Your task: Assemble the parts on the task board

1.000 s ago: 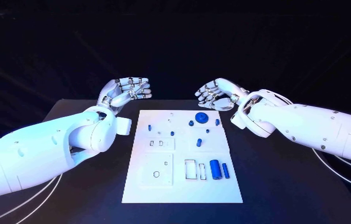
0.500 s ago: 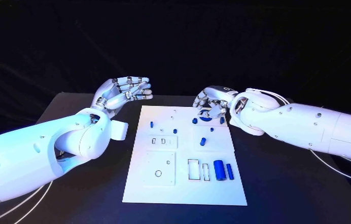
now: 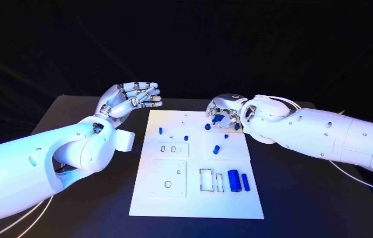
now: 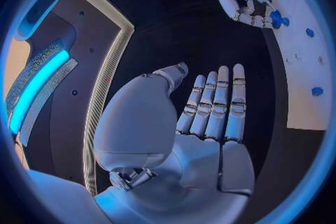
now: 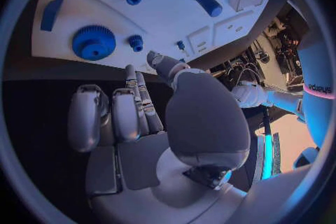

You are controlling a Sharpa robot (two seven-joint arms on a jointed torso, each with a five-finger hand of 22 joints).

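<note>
The task board (image 3: 196,195) lies flat in the middle of the counter (image 3: 311,195). The right hand (image 3: 221,111) hangs over the board's far right corner, fingers curled above the blue gear (image 5: 93,42), holding nothing. The left hand (image 3: 128,99) hovers beside the board's far left corner, fingers loosely curled, holding nothing.

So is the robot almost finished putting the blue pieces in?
Not nearly. Blue pieces lie loose on the white board. The right hand hovers over the blue gear, holding nothing. The left hand is open, beside the board. Nothing looks fitted.
</note>
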